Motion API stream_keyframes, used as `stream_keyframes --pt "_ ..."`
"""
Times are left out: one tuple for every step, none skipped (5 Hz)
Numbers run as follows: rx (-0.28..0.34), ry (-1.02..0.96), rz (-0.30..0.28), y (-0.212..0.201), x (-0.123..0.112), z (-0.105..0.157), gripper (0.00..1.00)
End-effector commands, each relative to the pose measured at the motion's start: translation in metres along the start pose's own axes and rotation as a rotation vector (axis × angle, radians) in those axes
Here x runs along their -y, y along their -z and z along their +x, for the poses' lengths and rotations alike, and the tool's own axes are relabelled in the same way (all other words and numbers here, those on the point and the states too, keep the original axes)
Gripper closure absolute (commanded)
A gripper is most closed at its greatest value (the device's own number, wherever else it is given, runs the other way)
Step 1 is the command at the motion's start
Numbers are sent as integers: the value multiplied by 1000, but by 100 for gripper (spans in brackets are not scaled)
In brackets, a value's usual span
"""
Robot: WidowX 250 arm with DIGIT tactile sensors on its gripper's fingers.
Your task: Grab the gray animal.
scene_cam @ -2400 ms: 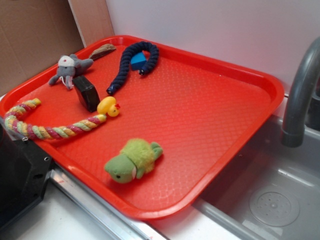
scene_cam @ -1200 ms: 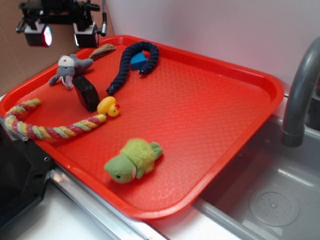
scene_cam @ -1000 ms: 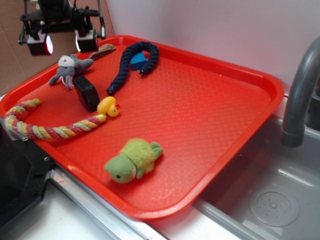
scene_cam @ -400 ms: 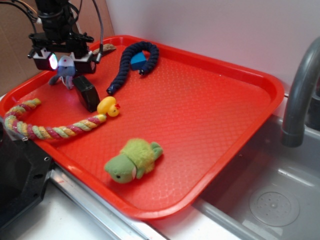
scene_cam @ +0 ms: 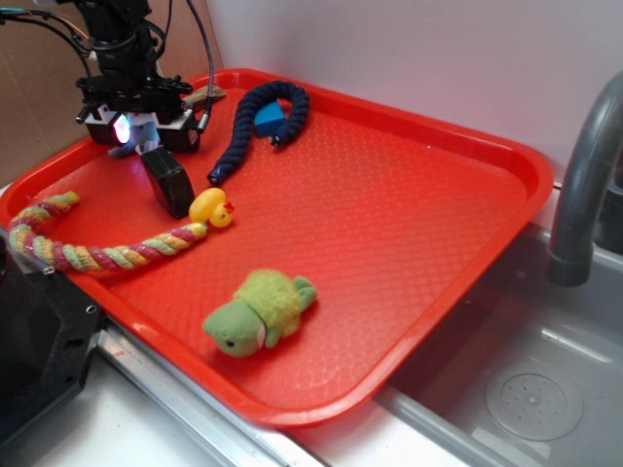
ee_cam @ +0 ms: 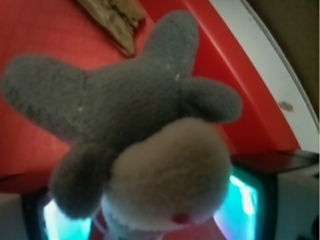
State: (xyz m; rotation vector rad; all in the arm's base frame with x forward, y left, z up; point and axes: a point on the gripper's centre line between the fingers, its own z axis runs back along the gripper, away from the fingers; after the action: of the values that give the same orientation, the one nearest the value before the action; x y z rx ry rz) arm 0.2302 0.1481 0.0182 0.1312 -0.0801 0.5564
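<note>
Gray plush fills my wrist view: the gray animal (ee_cam: 135, 125) sits right under my end effector (ee_cam: 160, 220), whitish face patch and a small red mark toward the bottom of the frame, limbs splayed over the red tray (ee_cam: 45, 30). Both pads (ee_cam: 250, 200) glow cyan on either side of its head; can't tell if they're touching the fabric, and I can't tell how far apart the jaws stand or whether I have hold of it. From the exterior view my end effector (scene_cam: 138, 131) is down at the tray's far left corner, directly over the toy, which shows only as a gray bit (scene_cam: 144, 131) between the fingers. Brown scrap (ee_cam: 112, 17) lies just beyond the toy near the tray rim. Black block (scene_cam: 168, 180) stands just beside my end effector, with the yellow rubber duck (scene_cam: 211, 207) touching its near side. Multicolour rope (scene_cam: 88, 243) curves along the left edge, dark blue rope (scene_cam: 255, 122) curls around a blue piece (scene_cam: 270, 118) at the back. Green plush turtle (scene_cam: 261, 309) lies near the front edge, well apart. Gray faucet (scene_cam: 584, 185) and sink basin (scene_cam: 526, 389) to the right of the tray (scene_cam: 409, 224).
</note>
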Motion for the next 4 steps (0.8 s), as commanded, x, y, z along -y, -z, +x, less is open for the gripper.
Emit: stream_keyframes --pt "48 60 -32 -44 4 -10 100" --pt "20 135 -68 -100 29 -31 100" --pt "60 231 -45 -144 59 -52 100" --pt "36 306 -22 -162 82 -59 100"
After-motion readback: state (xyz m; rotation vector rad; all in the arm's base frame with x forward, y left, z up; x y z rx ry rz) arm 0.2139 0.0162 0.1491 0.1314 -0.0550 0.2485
